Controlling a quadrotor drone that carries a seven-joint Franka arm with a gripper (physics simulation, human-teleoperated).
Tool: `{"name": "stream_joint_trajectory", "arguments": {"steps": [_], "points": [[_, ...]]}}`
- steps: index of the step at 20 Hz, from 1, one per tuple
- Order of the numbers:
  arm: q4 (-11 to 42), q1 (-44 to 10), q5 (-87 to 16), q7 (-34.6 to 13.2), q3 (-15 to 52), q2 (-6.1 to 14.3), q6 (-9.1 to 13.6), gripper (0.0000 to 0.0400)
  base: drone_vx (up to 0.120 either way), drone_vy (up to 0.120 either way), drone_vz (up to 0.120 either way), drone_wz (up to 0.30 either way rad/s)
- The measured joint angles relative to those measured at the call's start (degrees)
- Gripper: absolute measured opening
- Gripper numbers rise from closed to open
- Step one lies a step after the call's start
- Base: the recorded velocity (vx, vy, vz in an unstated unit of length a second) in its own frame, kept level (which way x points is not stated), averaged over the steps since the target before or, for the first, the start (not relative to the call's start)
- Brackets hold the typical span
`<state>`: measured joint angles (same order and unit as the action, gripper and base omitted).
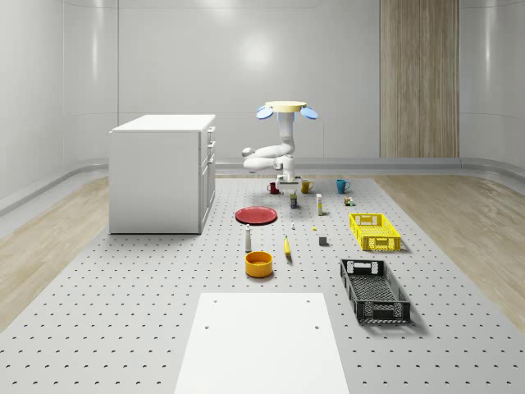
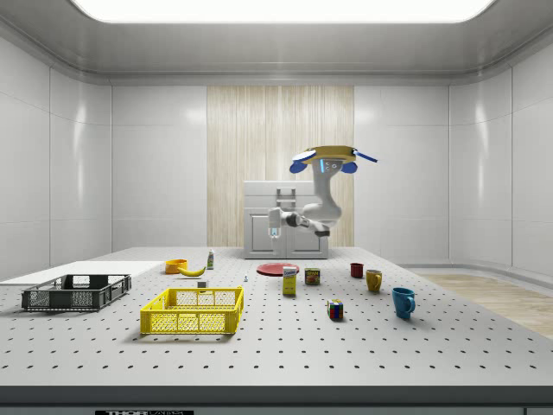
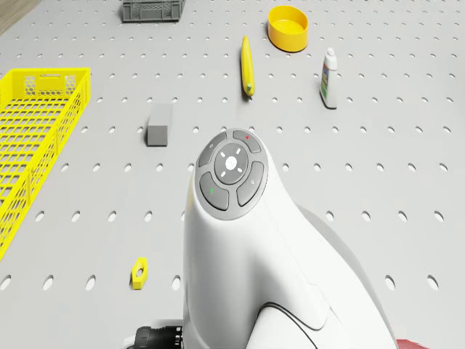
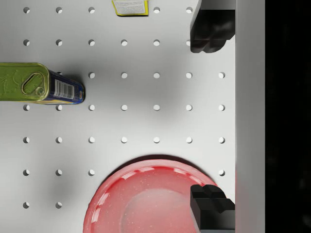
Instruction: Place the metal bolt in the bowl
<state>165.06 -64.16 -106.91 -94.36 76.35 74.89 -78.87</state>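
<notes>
The orange bowl stands on the perforated table toward the near end of the whole-scene view. A tiny grey piece that looks like the metal bolt lies between the red plate and the banana. The drone hovers over the far part of the table, its arm bent downward. My gripper hangs open above the edge of the red plate, well apart from bolt and bowl. Nothing is between its fingers.
A green tin and a yellow-labelled box sit near the plate. A banana, white bottle, grey block and yellow nut lie toward the bowl. Yellow basket, black basket, cabinet, mugs.
</notes>
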Motion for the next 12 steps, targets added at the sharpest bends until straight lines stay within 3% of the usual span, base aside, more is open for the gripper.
{"name": "stream_joint_trajectory", "arguments": {"steps": [11, 12], "points": [[-0.13, -0.58, 1.01, -0.53, 0.49, 2.21, -2.05, 0.04, 0.12, 0.0, -0.12, 0.0], [-0.14, -0.63, 1.1, -0.57, 0.53, 2.4, -2.23, 0.04, 0.12, 0.0, 0.0, 0.0]]}}
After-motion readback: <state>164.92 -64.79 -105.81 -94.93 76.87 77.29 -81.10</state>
